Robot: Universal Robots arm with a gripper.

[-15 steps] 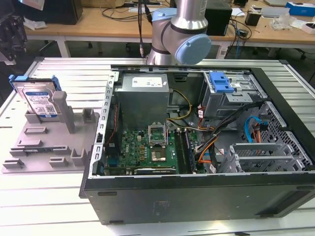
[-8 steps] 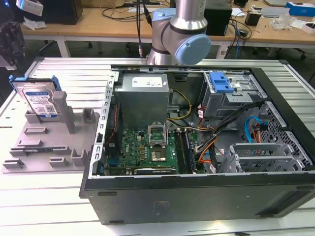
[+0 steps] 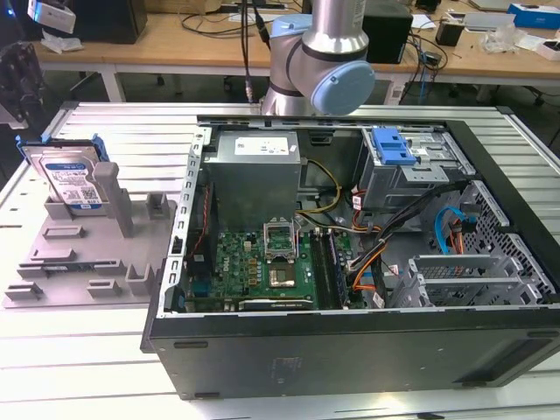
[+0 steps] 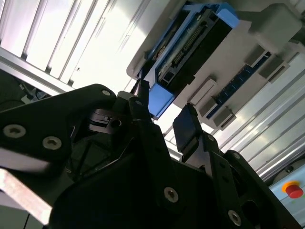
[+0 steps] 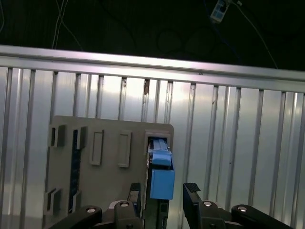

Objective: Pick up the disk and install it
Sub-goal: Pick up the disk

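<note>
Claw [image 5: 163, 189], fingers [image 5: 191, 190] parted, is just above the disk [image 5: 161, 179], which stands on edge in a grey holder [image 5: 109, 143] on the ribbed bench [image 5: 228, 143], at the exterior view's left of the open computer case [image 3: 350, 350].

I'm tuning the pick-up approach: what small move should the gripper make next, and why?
Probably ease straight on toward the disk, without closing yet. In the first wrist view the open gripper lines up around the disk's blue end, a gap on each side, but seems barely to reach it. The disk stands upright in the grey holder.
</note>
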